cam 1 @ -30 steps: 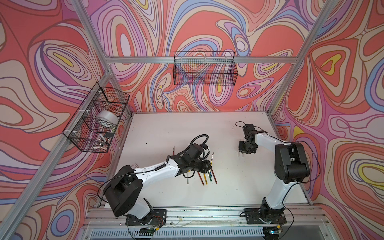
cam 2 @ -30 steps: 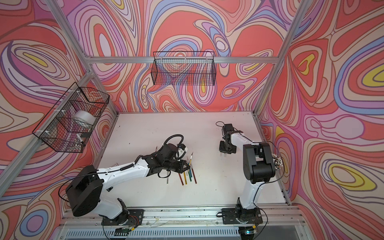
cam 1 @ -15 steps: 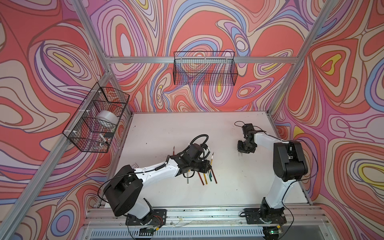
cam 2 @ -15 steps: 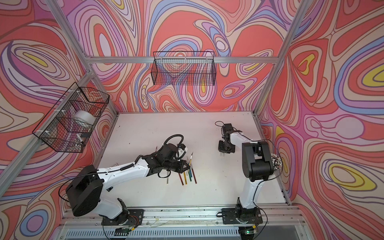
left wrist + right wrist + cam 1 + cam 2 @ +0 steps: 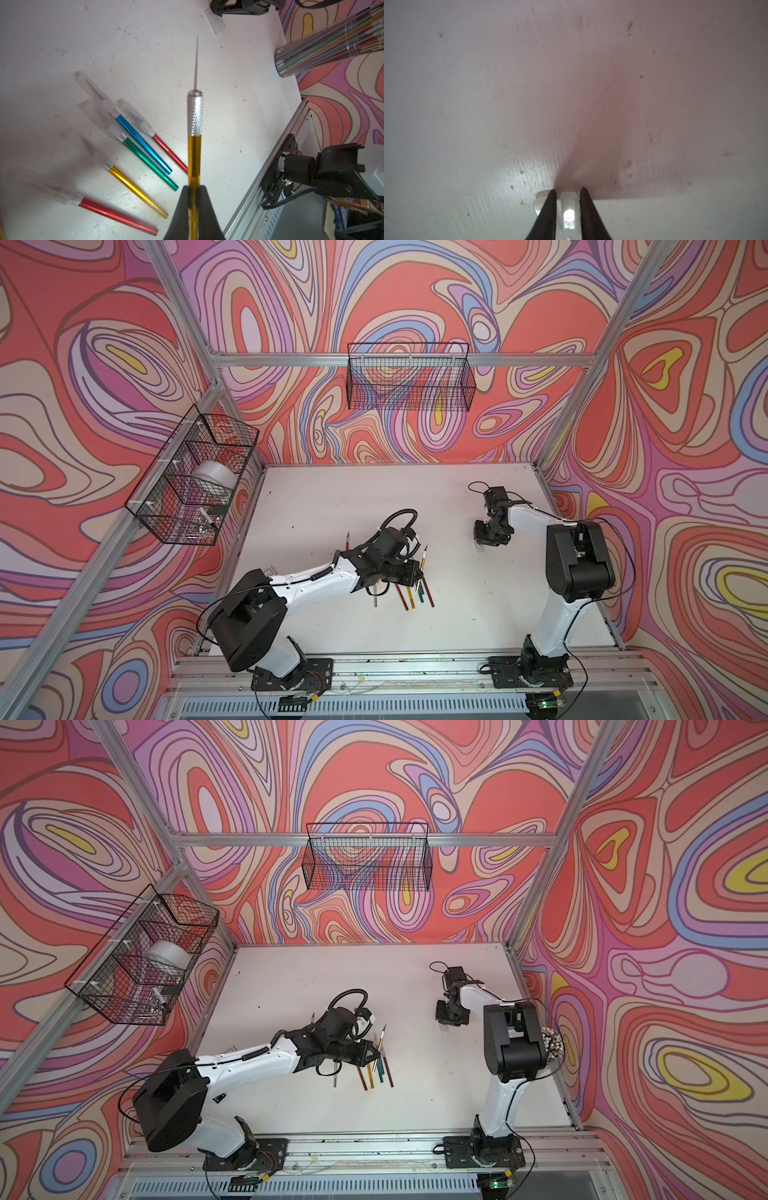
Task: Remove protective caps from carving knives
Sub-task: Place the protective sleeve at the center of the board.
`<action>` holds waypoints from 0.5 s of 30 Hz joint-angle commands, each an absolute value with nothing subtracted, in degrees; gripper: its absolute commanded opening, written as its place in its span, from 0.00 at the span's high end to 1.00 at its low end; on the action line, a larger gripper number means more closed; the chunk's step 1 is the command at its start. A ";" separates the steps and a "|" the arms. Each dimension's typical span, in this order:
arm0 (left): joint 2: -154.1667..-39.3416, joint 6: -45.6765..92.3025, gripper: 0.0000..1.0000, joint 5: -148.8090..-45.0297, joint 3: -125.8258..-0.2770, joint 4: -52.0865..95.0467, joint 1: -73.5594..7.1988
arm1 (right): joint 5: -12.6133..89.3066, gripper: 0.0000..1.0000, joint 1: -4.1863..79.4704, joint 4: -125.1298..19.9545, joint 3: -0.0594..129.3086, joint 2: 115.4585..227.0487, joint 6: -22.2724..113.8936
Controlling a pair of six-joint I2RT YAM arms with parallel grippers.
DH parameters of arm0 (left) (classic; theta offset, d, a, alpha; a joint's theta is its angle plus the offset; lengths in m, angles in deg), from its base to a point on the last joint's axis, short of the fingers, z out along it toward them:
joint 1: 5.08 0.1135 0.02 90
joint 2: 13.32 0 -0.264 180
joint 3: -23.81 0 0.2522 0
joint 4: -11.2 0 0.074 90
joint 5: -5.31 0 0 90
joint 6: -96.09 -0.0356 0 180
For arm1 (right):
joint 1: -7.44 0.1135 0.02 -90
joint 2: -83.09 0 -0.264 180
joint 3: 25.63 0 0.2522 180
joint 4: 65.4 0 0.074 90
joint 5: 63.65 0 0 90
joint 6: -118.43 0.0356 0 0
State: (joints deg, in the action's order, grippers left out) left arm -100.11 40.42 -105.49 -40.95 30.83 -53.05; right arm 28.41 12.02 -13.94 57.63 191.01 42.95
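Note:
My left gripper (image 5: pixel 194 189) is shut on a gold carving knife (image 5: pixel 195 145); its thin blade is bare and points toward the right arm. In both top views this gripper (image 5: pixel 417 572) (image 5: pixel 376 1050) hovers over several carving knives (image 5: pixel 415 595) lying on the table. Those knives (image 5: pixel 143 143) have red, gold, green and blue handles and wear translucent protective caps (image 5: pixel 133 113). My right gripper (image 5: pixel 568 192) (image 5: pixel 482 541) is low over the table at the back right. Its jaws stand slightly open around a loose protective cap (image 5: pixel 569 207) (image 5: pixel 216 21). A second translucent piece (image 5: pixel 540 199) shows beside one finger.
A clear cup of coloured sticks (image 5: pixel 324 47) (image 5: pixel 550 1046) stands at the table's right edge behind the right arm. One lone knife (image 5: pixel 347 540) lies left of the left wrist. Wire baskets hang on the back wall (image 5: pixel 409 381) and the left wall (image 5: pixel 191 485).
The right gripper's jaws have widened a little around the cap, and the right arm has shifted slightly. The left arm and its gold knife have stayed put.

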 commanded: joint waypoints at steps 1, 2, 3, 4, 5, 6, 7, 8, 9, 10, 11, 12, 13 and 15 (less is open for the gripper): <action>-100.51 40.86 0.97 -105.60 -40.66 30.94 -52.74 | 28.22 0.74 11.91 -14.30 58.76 191.91 42.70; -100.49 40.89 0.97 -105.56 -40.66 30.87 -52.72 | 28.24 0.74 11.86 -14.29 58.80 191.75 42.75; -100.51 40.85 0.97 -105.56 -40.66 30.93 -52.72 | 28.07 0.73 11.92 -14.22 58.88 191.57 42.75; -100.45 40.96 0.98 -105.58 -40.66 30.86 -52.76 | 28.02 0.73 11.88 -14.13 58.89 191.34 42.75; -100.42 40.98 0.98 -105.56 -40.66 30.85 -52.77 | 27.75 0.74 11.89 -13.95 58.96 191.16 42.75; -100.28 40.93 0.98 -105.54 -40.73 30.85 -52.72 | 27.40 0.73 11.90 -13.86 59.04 190.81 42.81; -100.29 40.94 0.98 -105.53 -40.66 30.89 -52.72 | 27.11 0.74 11.84 -13.76 59.01 190.56 42.84; -100.14 41.06 0.98 -105.44 -40.66 31.00 -52.72 | 26.73 0.74 11.85 -13.71 58.98 190.01 42.99; -100.01 41.06 0.98 -105.31 -40.66 31.02 -52.79 | 26.73 0.74 11.91 -13.86 58.83 189.38 43.09; -99.93 41.16 0.98 -105.10 -40.74 31.12 -52.72 | 26.83 0.74 11.84 -14.06 58.57 188.76 43.27; -99.70 41.20 0.98 -104.88 -40.82 31.41 -52.67 | 27.02 0.74 11.92 -14.26 58.22 188.08 43.36; -99.53 41.18 0.98 -104.59 -40.96 31.74 -52.66 | 27.13 0.74 11.84 -14.49 57.95 187.15 43.49; -99.46 41.26 0.98 -104.28 -41.22 32.26 -52.68 | 27.29 0.74 11.89 -14.75 57.53 186.35 43.70; -99.18 41.27 0.98 -103.86 -42.00 33.84 -52.37 | 27.87 0.74 12.00 -15.98 55.93 184.96 44.10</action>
State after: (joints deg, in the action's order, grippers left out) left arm -100.09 40.70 -105.12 -40.97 31.29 -52.96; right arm 27.80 12.02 -14.32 57.26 188.25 43.17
